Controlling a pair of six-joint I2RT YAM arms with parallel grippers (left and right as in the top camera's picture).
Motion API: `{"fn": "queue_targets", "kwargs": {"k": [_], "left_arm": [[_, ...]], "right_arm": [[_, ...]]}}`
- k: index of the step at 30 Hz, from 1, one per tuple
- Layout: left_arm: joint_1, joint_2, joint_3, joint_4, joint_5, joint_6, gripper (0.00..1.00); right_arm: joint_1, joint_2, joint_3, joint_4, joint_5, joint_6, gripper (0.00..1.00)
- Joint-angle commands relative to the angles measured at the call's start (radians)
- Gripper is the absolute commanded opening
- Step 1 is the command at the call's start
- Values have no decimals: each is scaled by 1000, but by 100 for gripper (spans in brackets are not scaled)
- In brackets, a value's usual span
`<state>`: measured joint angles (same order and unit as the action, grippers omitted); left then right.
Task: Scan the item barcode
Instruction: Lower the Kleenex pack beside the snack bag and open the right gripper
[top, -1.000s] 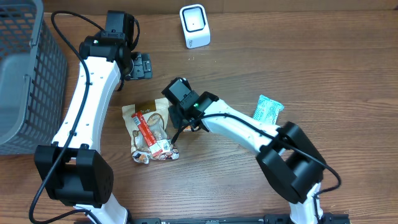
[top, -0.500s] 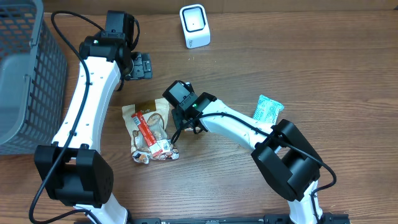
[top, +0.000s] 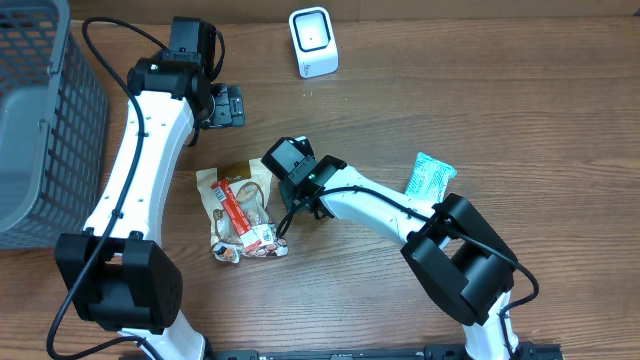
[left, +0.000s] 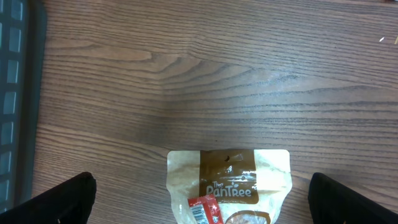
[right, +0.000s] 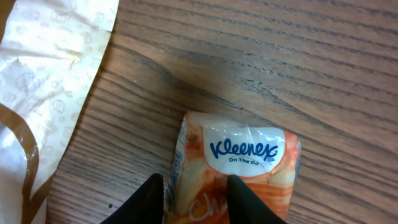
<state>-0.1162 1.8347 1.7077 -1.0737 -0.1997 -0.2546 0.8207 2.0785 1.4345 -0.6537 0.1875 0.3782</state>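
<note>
- The Kleenex pack (right: 242, 155) lies on the worktop (right: 280, 56), just right of the snack pouch (right: 43, 81).
- My right tool (right: 194, 190) is narrow over its near end; whether it grips, I cannot tell.
- My left tool (left: 200, 183) stands wide, holding nothing, on the pouch's far side.
- The scanner (top: 313, 42) stands at the far edge.

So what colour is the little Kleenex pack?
Orange and white, with blue lettering. The Kleenex pack shows best in the right wrist view.

Left gripper (left: 199, 198) agape (right gripper (right: 196, 198) narrower)
</note>
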Motion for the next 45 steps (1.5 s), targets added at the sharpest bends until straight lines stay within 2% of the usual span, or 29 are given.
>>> {"fn": "queue_targets", "kwargs": {"k": [1,9,13,17,25,33,45], "left_arm": [[-2,-15,16,1,-13,-3,100],[-2,-15,16,1,-13,-3,100],[-2,-15,16,1,-13,-3,100],[-2,-15,16,1,-13,-3,100],[-2,-15,16,1,-13,-3,100],[-2,-15,16,1,-13,-3,100],[-2,-15,16,1,-13,-3,100]], "right_arm": [[-3,9,-25,-23,16,-42,34],[-2,9,-26,-107,26,-47,29],[-2,9,-26,-164,118,-55,32],[-5,9,-26,-172,129,-148,36],[2,9,3,-181,93,-93,37],[6,9,140,-318,148,-89,39],[36,9,137,-362,141,-30,39]]}}
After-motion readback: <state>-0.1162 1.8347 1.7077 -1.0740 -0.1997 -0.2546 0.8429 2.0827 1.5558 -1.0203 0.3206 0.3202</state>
